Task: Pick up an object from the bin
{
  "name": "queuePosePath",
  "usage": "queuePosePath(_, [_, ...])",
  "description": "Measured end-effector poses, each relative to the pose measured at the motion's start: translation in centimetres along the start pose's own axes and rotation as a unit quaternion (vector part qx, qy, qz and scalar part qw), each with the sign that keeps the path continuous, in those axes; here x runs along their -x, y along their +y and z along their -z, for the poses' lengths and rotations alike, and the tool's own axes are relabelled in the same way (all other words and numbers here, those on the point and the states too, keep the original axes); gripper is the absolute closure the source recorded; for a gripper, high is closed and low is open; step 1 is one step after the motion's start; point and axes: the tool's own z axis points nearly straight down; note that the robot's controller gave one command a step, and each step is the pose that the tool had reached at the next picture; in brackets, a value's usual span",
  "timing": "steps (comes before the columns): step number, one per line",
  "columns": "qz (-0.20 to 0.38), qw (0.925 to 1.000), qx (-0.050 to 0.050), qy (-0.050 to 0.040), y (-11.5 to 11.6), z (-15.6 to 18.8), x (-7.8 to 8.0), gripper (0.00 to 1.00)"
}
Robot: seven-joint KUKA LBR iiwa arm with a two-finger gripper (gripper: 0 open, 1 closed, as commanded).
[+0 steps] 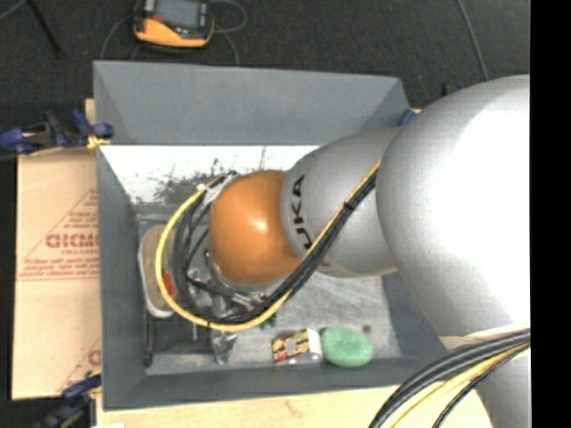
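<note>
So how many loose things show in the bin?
3: a green lump and white packet by the near wall, a pale rounded thing at left. The arm may hide others.

The arm (437,194) and its orange cover (250,230) hide the middle of the bin (250,105). At centre left, cables (181,239) cover half of a pale rounded thing (148,275). Print on the small box (296,346) at lower centre is too small to read.
</note>
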Motion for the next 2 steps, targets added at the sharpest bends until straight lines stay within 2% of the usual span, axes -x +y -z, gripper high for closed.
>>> queuePosePath(1, [-0.131,0.9914,0.0,0.0003,1.3,0.0,0.5,0.0])
queuePosePath(2, [-0.101,0.9949,-0.001,-0.0002,3.7,0.0,0.9,1.0])
